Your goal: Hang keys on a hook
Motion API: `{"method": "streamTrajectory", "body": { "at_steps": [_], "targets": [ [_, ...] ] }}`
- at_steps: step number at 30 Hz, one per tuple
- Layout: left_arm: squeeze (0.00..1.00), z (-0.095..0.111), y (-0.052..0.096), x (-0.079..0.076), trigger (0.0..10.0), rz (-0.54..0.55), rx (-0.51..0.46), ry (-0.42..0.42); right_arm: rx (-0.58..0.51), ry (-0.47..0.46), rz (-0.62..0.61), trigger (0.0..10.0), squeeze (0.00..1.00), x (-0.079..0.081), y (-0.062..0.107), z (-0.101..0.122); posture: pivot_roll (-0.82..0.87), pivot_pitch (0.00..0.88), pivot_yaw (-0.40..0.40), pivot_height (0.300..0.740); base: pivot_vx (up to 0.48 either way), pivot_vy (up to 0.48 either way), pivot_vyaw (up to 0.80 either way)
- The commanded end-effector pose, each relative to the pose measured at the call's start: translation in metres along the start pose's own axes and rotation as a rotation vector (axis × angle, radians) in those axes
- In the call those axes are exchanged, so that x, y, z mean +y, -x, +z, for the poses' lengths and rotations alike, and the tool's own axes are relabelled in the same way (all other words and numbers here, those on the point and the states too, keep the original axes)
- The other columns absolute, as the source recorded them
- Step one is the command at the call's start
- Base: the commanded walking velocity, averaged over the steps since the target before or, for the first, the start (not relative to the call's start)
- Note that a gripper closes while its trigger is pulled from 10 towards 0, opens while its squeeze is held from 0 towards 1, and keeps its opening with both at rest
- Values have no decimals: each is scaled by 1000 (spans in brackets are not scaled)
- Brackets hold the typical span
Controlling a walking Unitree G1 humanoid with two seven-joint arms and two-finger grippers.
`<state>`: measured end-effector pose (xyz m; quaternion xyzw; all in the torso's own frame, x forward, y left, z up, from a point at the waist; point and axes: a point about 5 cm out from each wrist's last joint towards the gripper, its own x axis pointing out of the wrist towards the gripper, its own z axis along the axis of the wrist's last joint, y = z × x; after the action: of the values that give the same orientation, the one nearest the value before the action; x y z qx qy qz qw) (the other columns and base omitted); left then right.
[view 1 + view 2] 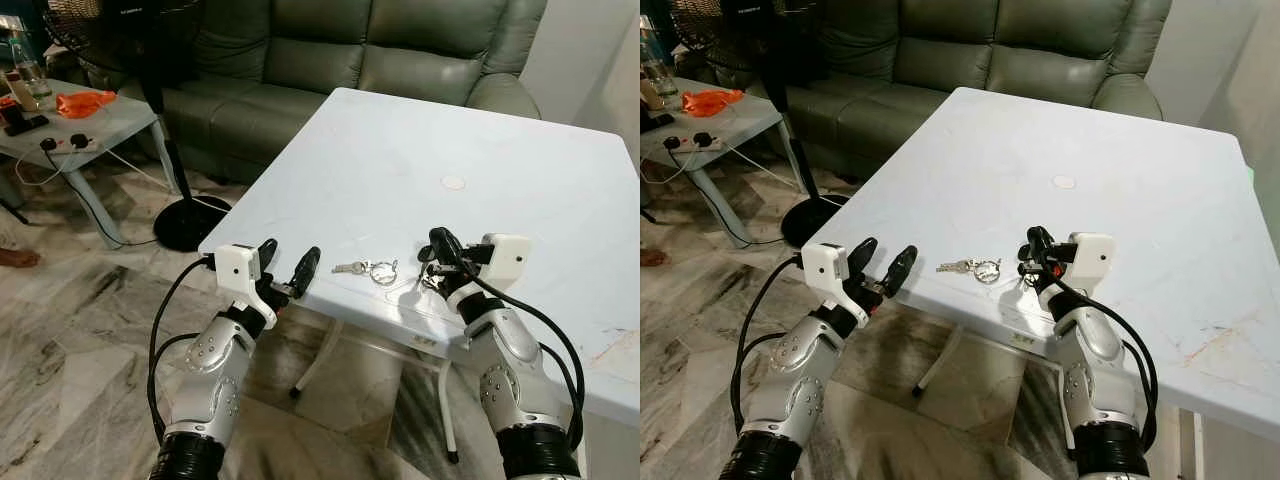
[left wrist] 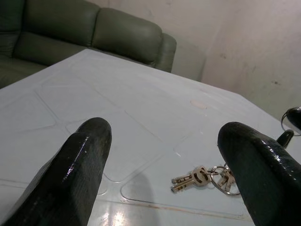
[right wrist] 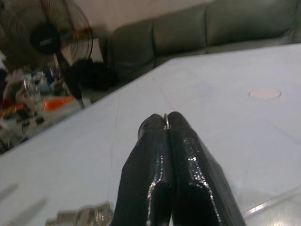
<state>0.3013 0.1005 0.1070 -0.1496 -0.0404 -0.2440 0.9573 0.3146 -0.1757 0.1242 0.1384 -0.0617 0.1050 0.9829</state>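
Pale table (image 1: 480,150) before a green sofa (image 1: 330,50); keys (image 1: 368,268) lie near its front edge; right gripper (image 3: 167,123), fingers closed, pinches a ring; left gripper (image 1: 290,265) gapes empty; lifting comes next, no hook visible.

Silver keys (image 1: 371,268) on a ring, flat near the white table's (image 1: 420,150) front edge

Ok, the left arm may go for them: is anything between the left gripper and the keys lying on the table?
Nothing visible. Only bare table lies between the open left gripper and the keys; the right gripper, shut on a thin ring, sits on their far side.
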Motion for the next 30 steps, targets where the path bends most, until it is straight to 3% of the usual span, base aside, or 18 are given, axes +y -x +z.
{"method": "streamTrajectory", "body": {
  "at_steps": [1,2,3,5,6,8,13,22,30],
  "targets": [
    [0,5,-5,0,10000,-15,-10,-6,-91,-3,7,0,0,1,-3,19,-42,0,-1,740,0,0,0],
    [0,6,-6,0,10000,-14,-13,-7,-104,-15,2,6510,0,2,-3,21,-42,0,-1,740,0,0,0],
    [0,7,-7,0,10000,-12,-16,-8,-117,-28,-4,9725,0,1,-3,23,-42,0,-1,740,0,0,0],
    [0,14,-12,2,10000,7,-40,-16,-220,-4,-27,10000,0,-1,-2,38,-46,0,1,740,0,0,0],
    [0,14,-12,2,10000,7,-40,-16,-220,-4,-27,10000,0,-1,-2,38,-46,0,1,740,0,0,0],
    [0,20,-15,4,10000,23,-57,-32,-248,113,-44,10000,0,-1,-1,45,-46,0,1,740,0,0,0],
    [0,27,-13,8,10000,60,-84,-66,-263,239,-39,10000,0,7,6,48,-48,0,3,740,0,0,0],
    [0,33,2,10,10000,95,-135,-50,-244,247,-61,10000,0,14,28,37,-43,0,-5,740,0,0,0],
    [0,46,9,12,10000,98,-170,-59,-231,235,-59,10000,0,20,37,38,-33,0,-14,740,0,0,0]
  ]
}}
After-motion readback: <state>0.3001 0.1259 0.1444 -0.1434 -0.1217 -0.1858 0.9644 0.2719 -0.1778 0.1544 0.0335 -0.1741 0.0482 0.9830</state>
